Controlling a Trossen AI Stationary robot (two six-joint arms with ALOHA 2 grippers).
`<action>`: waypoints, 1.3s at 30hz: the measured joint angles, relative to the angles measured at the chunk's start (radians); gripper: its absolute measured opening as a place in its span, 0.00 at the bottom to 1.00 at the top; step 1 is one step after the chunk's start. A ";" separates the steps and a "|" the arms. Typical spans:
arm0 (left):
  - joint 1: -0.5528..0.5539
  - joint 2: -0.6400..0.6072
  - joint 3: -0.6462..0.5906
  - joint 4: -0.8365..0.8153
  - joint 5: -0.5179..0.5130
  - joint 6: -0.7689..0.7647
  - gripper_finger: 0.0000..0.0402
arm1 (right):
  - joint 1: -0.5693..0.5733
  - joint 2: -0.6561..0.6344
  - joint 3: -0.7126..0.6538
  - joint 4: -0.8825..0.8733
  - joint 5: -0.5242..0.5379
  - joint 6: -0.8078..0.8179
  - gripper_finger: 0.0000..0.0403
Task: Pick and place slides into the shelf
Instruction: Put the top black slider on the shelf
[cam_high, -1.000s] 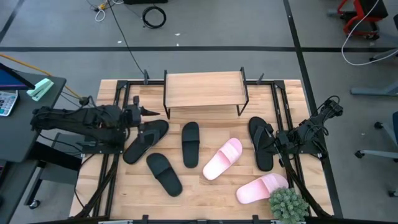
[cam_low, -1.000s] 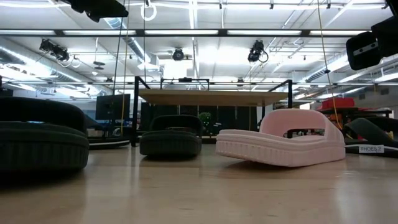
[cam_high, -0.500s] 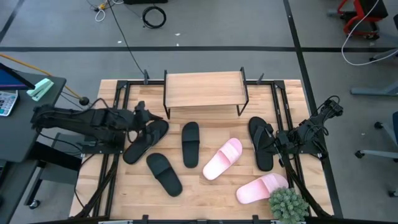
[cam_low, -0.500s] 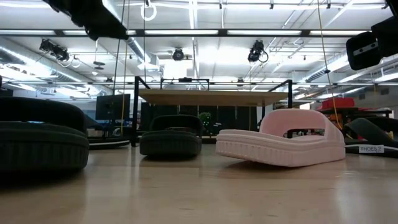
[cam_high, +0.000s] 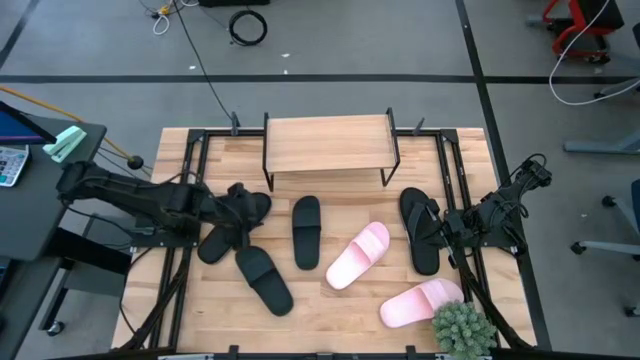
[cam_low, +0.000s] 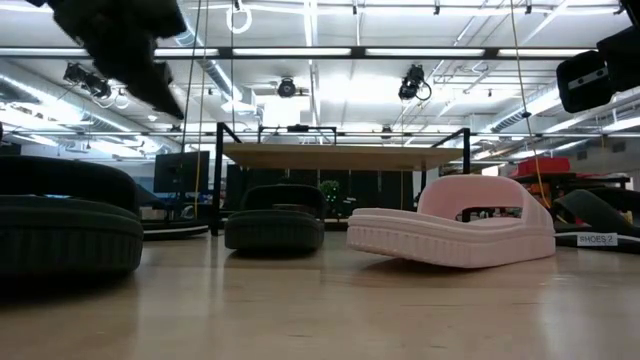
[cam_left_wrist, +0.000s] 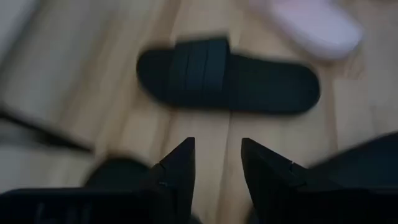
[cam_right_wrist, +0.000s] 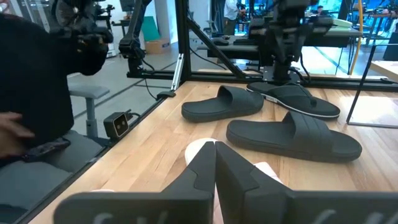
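Four black slides lie flat on the slatted table: a left one, a near one, a middle one and a right one. Two pink slides lie toward the near right. The shelf stands at the far edge, its board bare. My left gripper is open and points down above the left slide's far end, seen high in the low view. The middle black slide lies ahead of its fingers. My right gripper is shut, waiting above the right black slide.
A potted plant sits at the near right corner. Black frame rails run along both sides of the table. Bare boards lie between the shelf and the slides. A grey side desk stands to the left.
My left gripper has moved toward the table's right and near edge and come down, tipping from roughly level to pointing downward over the left black slide. The slides and the right arm have stayed put.
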 joint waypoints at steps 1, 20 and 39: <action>-0.006 0.007 0.000 -0.030 0.000 -0.046 0.35 | 0.000 0.000 0.000 0.000 0.000 0.000 0.03; -0.134 0.189 0.000 -0.248 -0.001 -0.598 0.36 | 0.000 0.000 0.000 0.000 0.000 -0.009 0.03; -0.179 0.228 0.000 0.155 0.148 -0.408 0.33 | -0.001 0.002 0.000 0.061 0.163 0.079 0.03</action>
